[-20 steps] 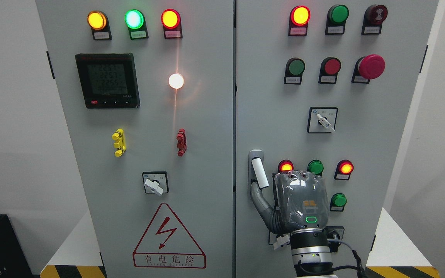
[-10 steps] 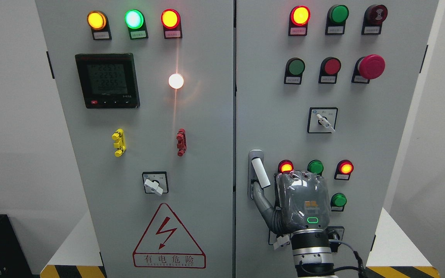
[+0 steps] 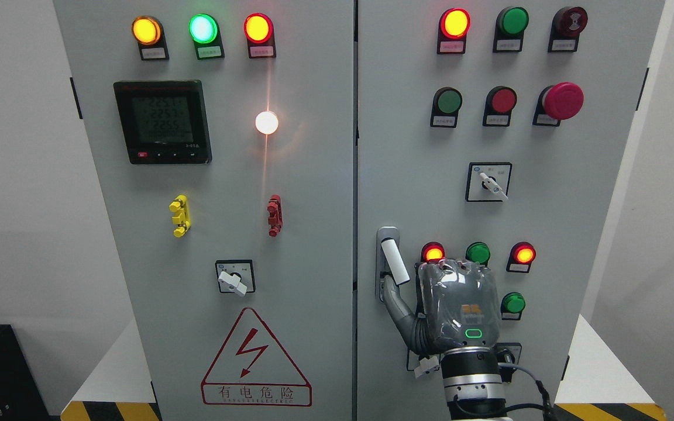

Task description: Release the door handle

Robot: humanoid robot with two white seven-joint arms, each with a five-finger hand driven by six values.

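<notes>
Door handle (image 3: 394,261): white lever on a metal plate, likely rigid and smooth, best gripped mid-length; right hand (image 3: 458,310) beside it, thumb touching its lower end, other fingers' state unclear.

lit indicator lamps (image 3: 203,28) top the cabinet — digital meter (image 3: 162,121) and hazard triangle (image 3: 255,359) below.

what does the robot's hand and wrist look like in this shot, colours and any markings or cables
Only the right hand shows. It is dark grey with a glossy, wrinkled clear cover over its back, a small orange marking in the middle and a lit green rounded ring below that. Its thumb is ribbed grey segments. The wrist is a black and silver cylinder with a grey cable looping off to the right.
</notes>
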